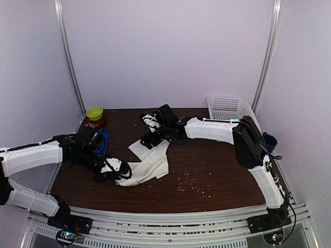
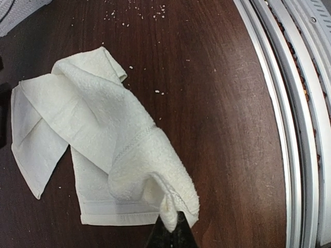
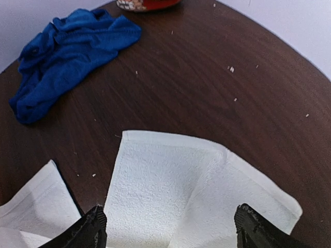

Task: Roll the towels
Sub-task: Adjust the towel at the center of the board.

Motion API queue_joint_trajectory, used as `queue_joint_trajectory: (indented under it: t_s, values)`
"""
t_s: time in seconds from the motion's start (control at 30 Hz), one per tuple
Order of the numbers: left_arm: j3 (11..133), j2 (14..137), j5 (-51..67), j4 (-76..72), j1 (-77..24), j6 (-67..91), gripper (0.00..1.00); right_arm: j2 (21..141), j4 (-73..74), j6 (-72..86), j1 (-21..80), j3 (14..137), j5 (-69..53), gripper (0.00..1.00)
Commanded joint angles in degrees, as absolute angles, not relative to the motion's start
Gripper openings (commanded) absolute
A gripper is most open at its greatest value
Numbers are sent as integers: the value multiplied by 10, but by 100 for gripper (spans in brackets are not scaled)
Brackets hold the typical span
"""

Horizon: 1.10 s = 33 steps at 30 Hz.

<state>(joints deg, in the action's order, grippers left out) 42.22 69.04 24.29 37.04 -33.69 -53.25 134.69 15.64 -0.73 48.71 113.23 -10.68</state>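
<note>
The cream-white towel (image 1: 150, 163) lies crumpled and partly folded on the dark table, seen as well in the left wrist view (image 2: 98, 134) and the right wrist view (image 3: 191, 191). My left gripper (image 1: 115, 168) (image 2: 170, 230) is shut on a pinched corner of this white towel at its near left end. My right gripper (image 1: 150, 132) (image 3: 168, 227) hovers open over the towel's far end, its fingertips (image 3: 93, 227) spread wide with nothing between them. The blue towel (image 3: 67, 54) lies bunched at the left back (image 1: 103, 142), partly hidden by my left arm.
A red container with a green bowl (image 1: 95, 116) on it stands at the back left. A white mesh basket (image 1: 227, 107) sits at the back right. Crumbs (image 1: 189, 183) dot the table. The metal rails of the near edge (image 2: 305, 129) run close to my left gripper.
</note>
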Motion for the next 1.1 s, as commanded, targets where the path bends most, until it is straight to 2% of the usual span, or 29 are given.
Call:
queue_joint_trajectory:
  t_s: [0.0,0.27,0.63,0.83,1.07]
  values:
    - [411,686,252,324,-335,-509,0,1390,252,-21,485,1183,-159,85]
    - [403,688,266,304,-334,-491,0,1364,251,-85,486,1104,-264,88]
    - [383,673,274,299,-334,-485,0,1313,105,64,441,1036,-64,90]
    - [380,673,275,293,-334,-484,0,1279,12,153,401,962,-58,87]
    - [375,671,275,287,-334,-483,0,1321,17,203,381,983,-64,80]
